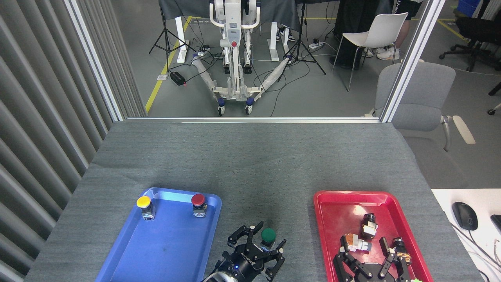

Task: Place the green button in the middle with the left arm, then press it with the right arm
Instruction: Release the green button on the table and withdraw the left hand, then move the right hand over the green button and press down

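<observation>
Grey woven cloth (pixel 250 164) across the whole tabletop, bare in the middle strip between two trays. Green button (pixel 268 235) upright on that bare cloth at about 6 o'clock of the view, cap up, dark base below it. Left gripper (pixel 263 239) of the left arm rising from the bottom edge just under the button, blue light on its body; fingers (pixel 243 235) spread wide, one at the button's 9 o'clock and the other at its 4 o'clock, visible gaps on both sides, no grip on the button. Blue tray (pixel 129 250) at 8 o'clock of the button, holding a yellow-capped button (pixel 144 203) near its far left corner and a red-capped button (pixel 198 201) near its far right corner, both upright and well apart from each other. Red tray (pixel 325 219) at 3 o'clock of the button, with small loose switch parts (pixel 362 235) lying inside. Right gripper (pixel 368 250) low over the near end of the red tray, at 5 o'clock of the view, fingers parted with one near a white-and-orange part and the other near a black-and-brass part, nothing clamped between them. Beyond the table's far edge, grey floor with a white wheeled stand (pixel 234 51), tripods, cables and chairs (pixel 420 98).
</observation>
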`<state>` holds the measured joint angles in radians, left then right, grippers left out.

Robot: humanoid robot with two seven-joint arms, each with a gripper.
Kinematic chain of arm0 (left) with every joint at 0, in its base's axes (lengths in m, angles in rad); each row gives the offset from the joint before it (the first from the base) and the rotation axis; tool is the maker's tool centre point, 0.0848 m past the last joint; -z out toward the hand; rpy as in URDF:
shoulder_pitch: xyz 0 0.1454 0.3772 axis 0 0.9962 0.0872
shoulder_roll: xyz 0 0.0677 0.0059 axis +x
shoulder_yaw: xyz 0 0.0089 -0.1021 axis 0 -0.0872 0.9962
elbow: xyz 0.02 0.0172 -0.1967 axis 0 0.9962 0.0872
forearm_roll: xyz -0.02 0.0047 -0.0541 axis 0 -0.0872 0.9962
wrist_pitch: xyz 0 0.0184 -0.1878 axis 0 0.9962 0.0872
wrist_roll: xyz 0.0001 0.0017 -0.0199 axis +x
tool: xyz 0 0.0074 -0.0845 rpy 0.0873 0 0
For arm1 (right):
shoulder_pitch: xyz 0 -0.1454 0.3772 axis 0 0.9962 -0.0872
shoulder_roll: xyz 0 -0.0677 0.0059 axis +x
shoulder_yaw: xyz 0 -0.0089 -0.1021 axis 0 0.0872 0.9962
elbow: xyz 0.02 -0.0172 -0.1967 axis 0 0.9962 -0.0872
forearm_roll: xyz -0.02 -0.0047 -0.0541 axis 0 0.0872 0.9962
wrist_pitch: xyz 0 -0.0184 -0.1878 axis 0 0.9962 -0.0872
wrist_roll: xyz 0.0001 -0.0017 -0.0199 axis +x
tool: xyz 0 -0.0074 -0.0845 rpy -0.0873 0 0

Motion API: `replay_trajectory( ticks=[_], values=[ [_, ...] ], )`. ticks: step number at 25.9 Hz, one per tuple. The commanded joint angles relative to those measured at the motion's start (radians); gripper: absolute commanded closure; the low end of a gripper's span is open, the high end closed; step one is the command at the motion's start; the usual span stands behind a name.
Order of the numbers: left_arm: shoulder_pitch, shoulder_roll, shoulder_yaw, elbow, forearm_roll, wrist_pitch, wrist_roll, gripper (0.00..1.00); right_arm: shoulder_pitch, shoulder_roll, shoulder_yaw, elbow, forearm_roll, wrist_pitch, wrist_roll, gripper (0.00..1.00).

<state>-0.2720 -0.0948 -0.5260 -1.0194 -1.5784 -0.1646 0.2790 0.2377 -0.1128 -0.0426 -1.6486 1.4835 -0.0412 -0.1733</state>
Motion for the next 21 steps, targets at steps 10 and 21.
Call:
replay_trajectory(
  ticks=[10,21],
  values=[
    [0.382,0.213,0.32,-0.57,0.018,0.158,0.0,0.01,-0.032,0.015,0.06,0.02,0.001,-0.02,0.001,0.46],
    [0.465,0.225,0.506,-0.55,0.35,0.134,-0.009,0.01,-0.103,0.039,0.225,0.09,0.057,0.017,0.012,1.0]
  ],
)
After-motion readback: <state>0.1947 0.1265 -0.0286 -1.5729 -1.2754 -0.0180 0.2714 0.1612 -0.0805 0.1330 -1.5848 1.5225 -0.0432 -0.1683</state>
